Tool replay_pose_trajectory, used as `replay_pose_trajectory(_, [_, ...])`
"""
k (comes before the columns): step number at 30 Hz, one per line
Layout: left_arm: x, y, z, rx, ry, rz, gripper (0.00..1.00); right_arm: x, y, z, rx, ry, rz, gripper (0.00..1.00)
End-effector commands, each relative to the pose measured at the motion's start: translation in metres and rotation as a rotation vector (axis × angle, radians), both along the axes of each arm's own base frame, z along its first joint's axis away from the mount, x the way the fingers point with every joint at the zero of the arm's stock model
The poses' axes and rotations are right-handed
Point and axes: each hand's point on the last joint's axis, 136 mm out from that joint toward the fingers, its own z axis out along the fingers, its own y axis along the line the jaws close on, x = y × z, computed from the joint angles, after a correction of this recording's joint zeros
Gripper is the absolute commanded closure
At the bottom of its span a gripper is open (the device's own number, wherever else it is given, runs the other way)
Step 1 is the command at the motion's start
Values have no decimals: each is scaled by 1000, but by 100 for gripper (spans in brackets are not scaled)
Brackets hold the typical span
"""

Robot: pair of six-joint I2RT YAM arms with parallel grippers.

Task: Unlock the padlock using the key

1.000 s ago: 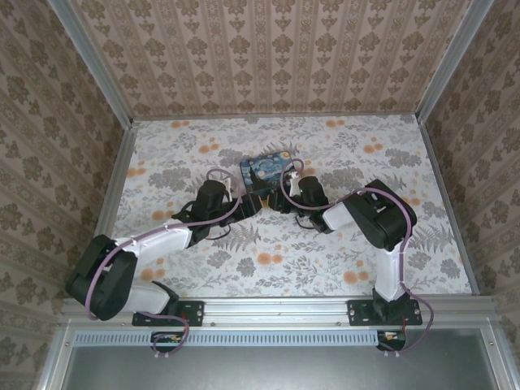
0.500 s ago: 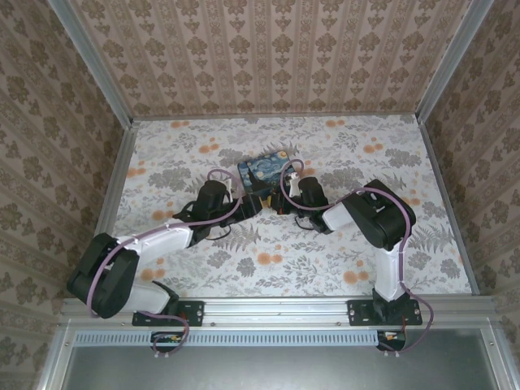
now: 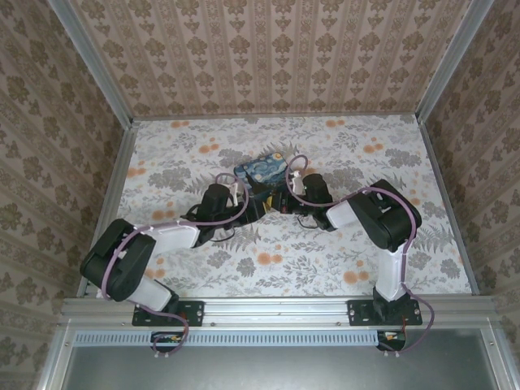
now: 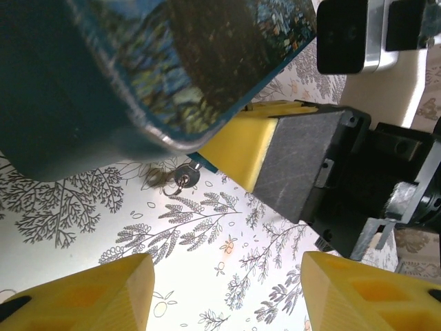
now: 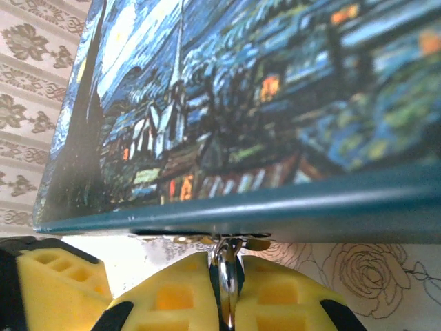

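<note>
- Where the painted box (image 4: pixel 138 83) overhangs the surface (image 4: pixel 227 227), the padlock (image 4: pixel 186 178) sits just under the box rim. Beside it is the small dark round head of the key with a metal ring, close above the surface.
- Long axis: cannot be told.
- Right fingers (image 5: pixel 172 296): pressed together on a thin bright metal piece (image 5: pixel 227 272) directly beneath the box edge. This piece is part of the padlock.
- In the left wrist view, a yellow pad of the right fingers ends just beside the key's head. Contact cannot be confirmed.
- Left fingers (image 4: pixel 103 293): spread apart with nothing between them. The key lies ahead of them, left of their centre line and well apart.
- Nearer arm: the right one. Judgement: the right fingers hold the padlock steady and turning the key falls to the left fingers, which would first have to advance forward and leftward under the box.
</note>
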Motion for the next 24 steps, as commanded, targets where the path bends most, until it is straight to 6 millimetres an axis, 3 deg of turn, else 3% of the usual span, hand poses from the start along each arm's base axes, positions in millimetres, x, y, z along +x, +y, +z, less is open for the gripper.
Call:
replay_pose_trajectory(1, [-2, -7, 4, -44, -39, -34, 42, -11, 5, 9, 96, 86, 41, 100])
replay_pose_trajectory(9, [0, -14, -10, -123, -24, -26, 46, -11, 7, 15, 147, 107, 45, 100])
replay_pose_trajectory(24, [22, -22, -22, -251, -26, 43, 57, -14, 5, 13, 151, 120, 47, 100])
